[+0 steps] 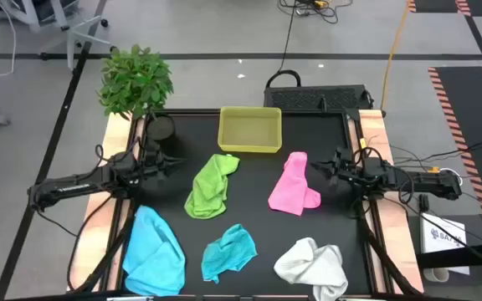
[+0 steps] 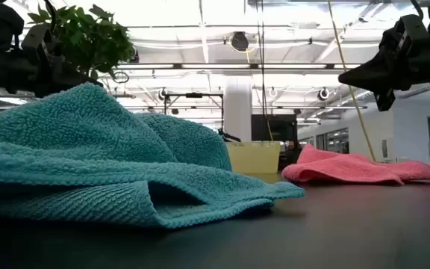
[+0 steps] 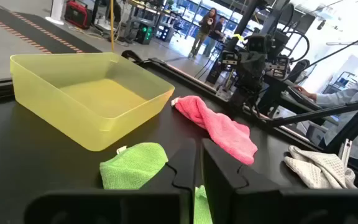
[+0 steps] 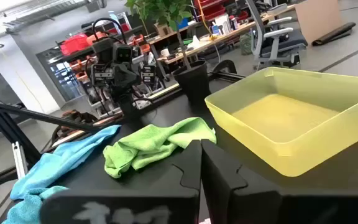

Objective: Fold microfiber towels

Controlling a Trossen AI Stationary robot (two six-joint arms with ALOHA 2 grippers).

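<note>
From above, the left gripper (image 1: 176, 163) hangs closed and empty near the table's left edge, the green towel (image 1: 210, 186) just beside it, lying lengthwise front to back. The right gripper (image 1: 318, 166), closed and empty, hangs beside the pink towel (image 1: 292, 183). At table height, the teal towel (image 2: 103, 161) fills the foreground.

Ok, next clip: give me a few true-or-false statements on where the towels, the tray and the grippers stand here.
1. The yellow-green tray holds no towel. True.
2. The left gripper holds the lime green towel. False: it is shut on nothing, beside that towel.
3. The pink towel lies nearest the right gripper. True.
4. All five towels are folded flat. False: all lie crumpled, including the light blue towel, teal towel and white towel.
5. The right gripper is open. False: shut.
</note>
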